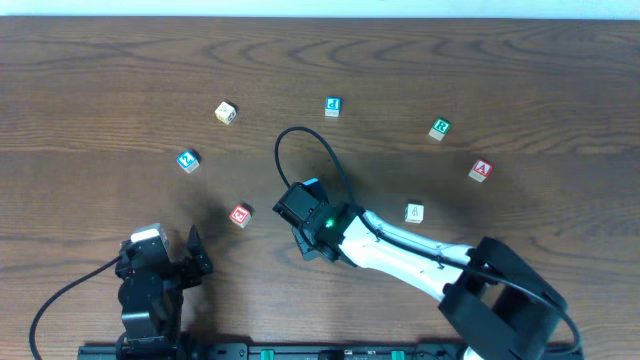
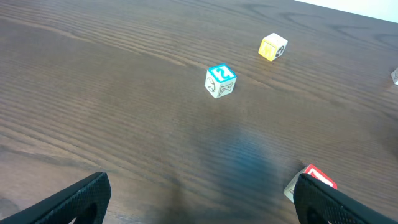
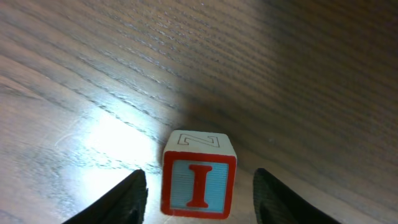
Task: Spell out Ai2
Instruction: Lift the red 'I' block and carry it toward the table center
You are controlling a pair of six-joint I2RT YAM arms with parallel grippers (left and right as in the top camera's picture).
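The I block [image 3: 199,183], with a red letter on light blue in a red frame, stands on the table between the open fingers of my right gripper [image 3: 199,193], with a gap on each side. In the overhead view my right gripper [image 1: 300,205] is at the table's middle and covers that block. The red A block [image 1: 481,170] lies to the right. The blue 2 block [image 1: 188,160] lies to the left and also shows in the left wrist view [image 2: 220,81]. My left gripper [image 1: 165,255] is open and empty near the front edge, and its fingers frame bare table [image 2: 199,199].
Other blocks lie around: yellow [image 1: 226,112], red [image 1: 240,215] next to my left gripper's right finger [image 2: 311,180], blue [image 1: 333,106], green R [image 1: 440,128] and white-green [image 1: 414,212]. A black cable [image 1: 285,140] loops above my right gripper.
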